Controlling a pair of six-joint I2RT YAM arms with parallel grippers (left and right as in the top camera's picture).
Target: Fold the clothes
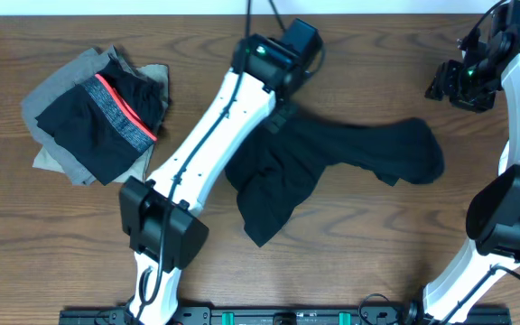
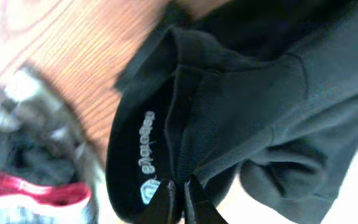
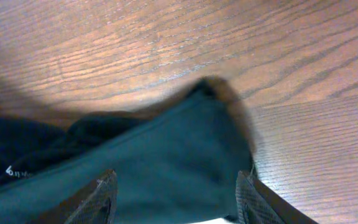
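The black T-shirt [image 1: 332,158] lies crumpled at the table's middle, one sleeve reaching right. The left gripper [image 1: 281,108] is at the shirt's upper left edge. In the left wrist view this gripper [image 2: 180,190] is shut on the shirt's collar [image 2: 166,124], right beside the white printed neck label [image 2: 146,155]. High at the far right, the right gripper [image 1: 447,83] is apart from the cloth. It [image 3: 176,179] is open in its own view, with black fabric [image 3: 166,149] showing below between the fingers and nothing gripped.
A stack of other clothes [image 1: 97,113] sits at the back left: grey and tan pieces under a black one with a red band [image 1: 120,101]. It shows blurred in the left wrist view as a stack [image 2: 23,155]. Bare wooden table [image 1: 377,244] surrounds the shirt.
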